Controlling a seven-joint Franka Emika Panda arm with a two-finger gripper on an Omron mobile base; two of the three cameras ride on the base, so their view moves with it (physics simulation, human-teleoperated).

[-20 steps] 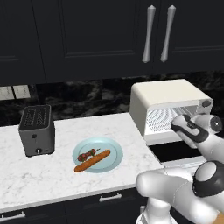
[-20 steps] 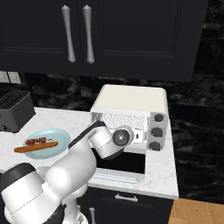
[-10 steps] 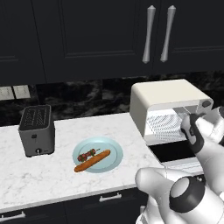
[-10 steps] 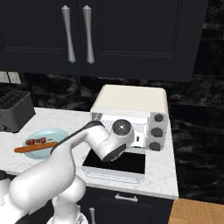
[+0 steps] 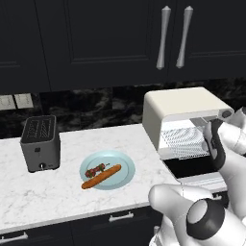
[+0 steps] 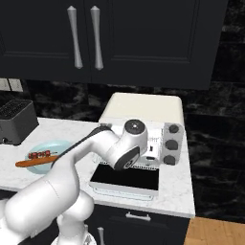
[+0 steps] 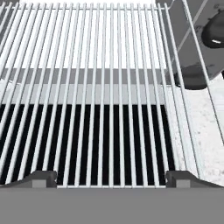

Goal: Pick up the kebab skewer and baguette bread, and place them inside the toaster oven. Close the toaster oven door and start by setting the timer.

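Your two-finger gripper [image 7: 111, 178], fingers spread and empty, has swung in over the cream-white toaster oven's [image 5: 185, 116] silver wire rack [image 7: 100, 83], so with the dark glass door [image 6: 125, 178] down, fetch the food next.

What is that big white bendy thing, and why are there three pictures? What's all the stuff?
It's a robot arm in a pretend kitchen. Two pictures come from cameras behind the arm, left and right. The third comes from a camera on its hand, looking at the wire rack pulled out of the toaster oven, above the open door. Its hand is open and holds nothing. On the counter a plate carries the baguette bread and kebab skewer, beside a dark toaster.
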